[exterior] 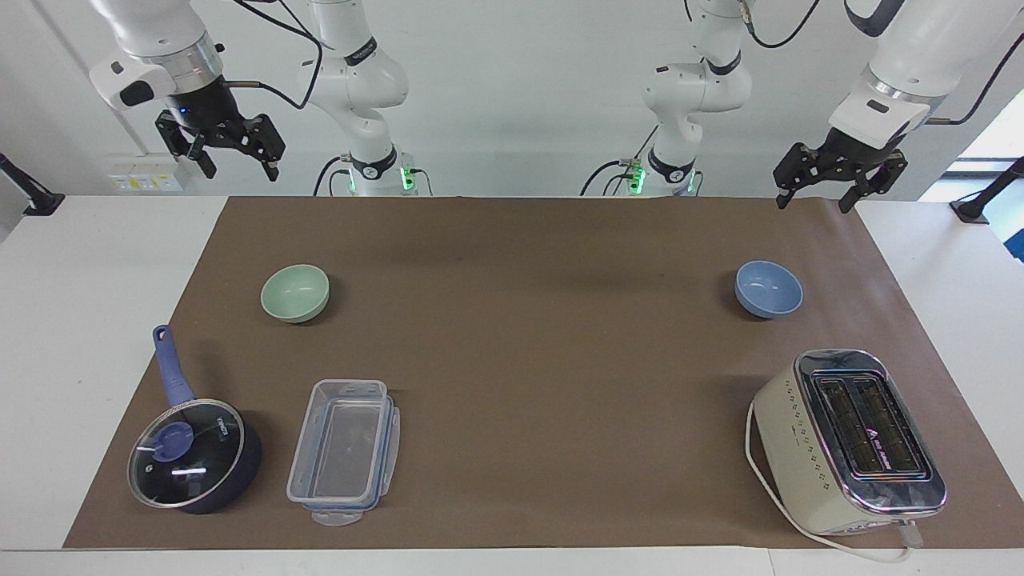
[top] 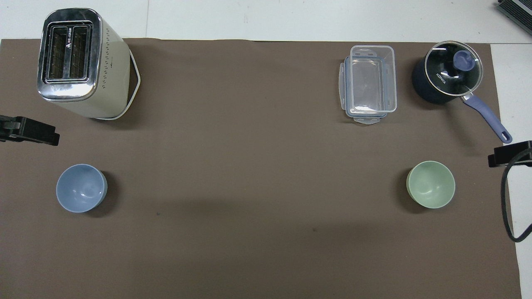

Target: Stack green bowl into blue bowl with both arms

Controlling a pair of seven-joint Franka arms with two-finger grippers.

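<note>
Left tool (top: pixel 29 131) and right tool (top: pixel 509 154) cut off by overhead view's edges

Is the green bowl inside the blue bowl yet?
Not yet; nothing looks done. The green bowl and the blue bowl sit apart at the table's two ends. The right gripper and left gripper hang open, holding nothing. Picking up and stacking remain.
</note>
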